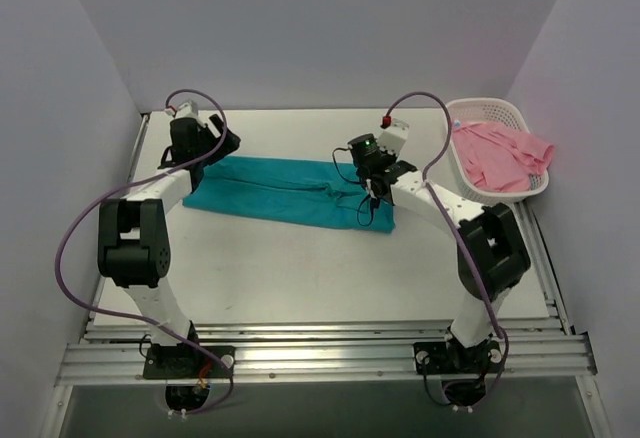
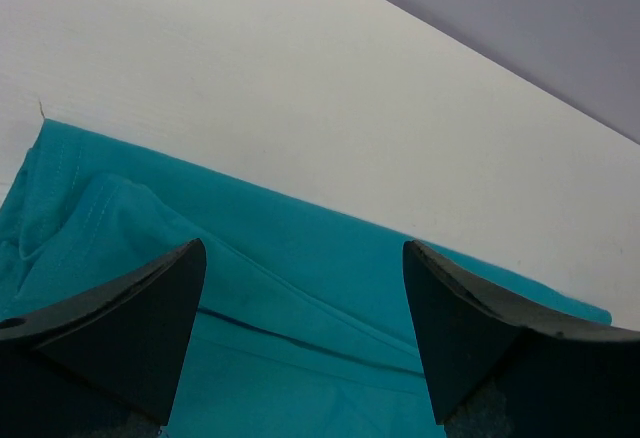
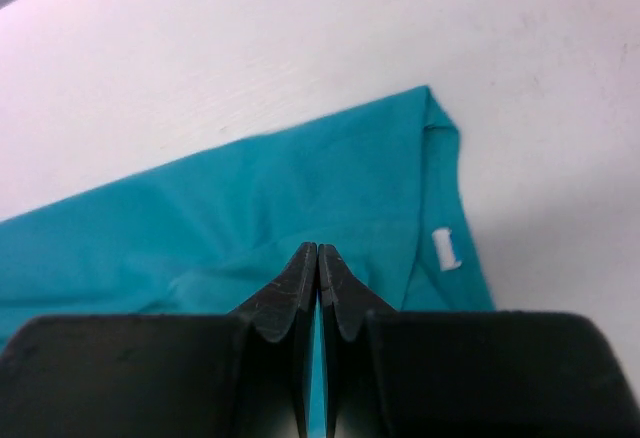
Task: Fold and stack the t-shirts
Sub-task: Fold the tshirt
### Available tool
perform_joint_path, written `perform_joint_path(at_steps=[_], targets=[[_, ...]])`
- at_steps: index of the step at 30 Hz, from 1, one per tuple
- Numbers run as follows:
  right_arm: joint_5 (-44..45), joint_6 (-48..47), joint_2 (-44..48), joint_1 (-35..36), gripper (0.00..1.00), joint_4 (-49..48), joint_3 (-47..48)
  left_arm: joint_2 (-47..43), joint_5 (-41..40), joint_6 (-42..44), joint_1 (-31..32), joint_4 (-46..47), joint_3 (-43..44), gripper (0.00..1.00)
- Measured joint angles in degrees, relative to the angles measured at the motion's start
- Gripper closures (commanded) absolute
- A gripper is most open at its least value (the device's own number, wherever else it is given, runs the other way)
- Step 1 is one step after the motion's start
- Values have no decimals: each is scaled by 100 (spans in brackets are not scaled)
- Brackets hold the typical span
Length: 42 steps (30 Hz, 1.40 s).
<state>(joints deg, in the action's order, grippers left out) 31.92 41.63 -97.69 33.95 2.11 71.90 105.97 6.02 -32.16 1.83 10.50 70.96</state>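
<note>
The teal t-shirt (image 1: 285, 190) lies on the white table (image 1: 300, 268) as a long folded strip running left to right. My left gripper (image 1: 212, 150) hangs open just above its left end; in the left wrist view (image 2: 305, 298) the teal cloth (image 2: 300, 288) shows between the spread fingers. My right gripper (image 1: 372, 190) is at the shirt's right end, near the white neck label (image 3: 447, 248). Its jaws (image 3: 317, 253) are shut with a sliver of teal cloth (image 3: 300, 178) between them. The pink t-shirt (image 1: 500, 153) lies bunched in the basket.
The white lattice basket (image 1: 480, 105) stands at the back right against the wall. Grey walls close in the table on the left, back and right. Purple cables loop off both arms. A metal rail (image 1: 320, 348) runs along the near edge.
</note>
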Motion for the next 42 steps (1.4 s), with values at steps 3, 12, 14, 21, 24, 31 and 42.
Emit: perform_joint_path(at_steps=[3, 12, 14, 21, 24, 31, 42], targets=[[-197, -125, -723, -385, 100, -125, 243, 0, 0, 15, 46, -4, 2, 12], [-997, -289, -1891, -586, 100, -232, 522, 0, -66, 79, 33, -20, 4, 12], [-1038, -295, -1888, -586, 100, -256, 586, 0, -72, 96, 33, -20, 4, 12], [-1209, -282, -1679, -584, 100, -321, 533, 0, -85, 116, 33, -20, 4, 12], [-1276, -262, -1386, -540, 100, -361, 284, 0, -85, 116, 31, -20, 4, 12], [-1290, -160, -935, -291, 100, -476, -385, 0, -83, 114, 15, -17, 4, 12], [-1152, -118, -1051, -273, 98, -487, -507, 0, -83, 116, 0, -15, 4, 12]])
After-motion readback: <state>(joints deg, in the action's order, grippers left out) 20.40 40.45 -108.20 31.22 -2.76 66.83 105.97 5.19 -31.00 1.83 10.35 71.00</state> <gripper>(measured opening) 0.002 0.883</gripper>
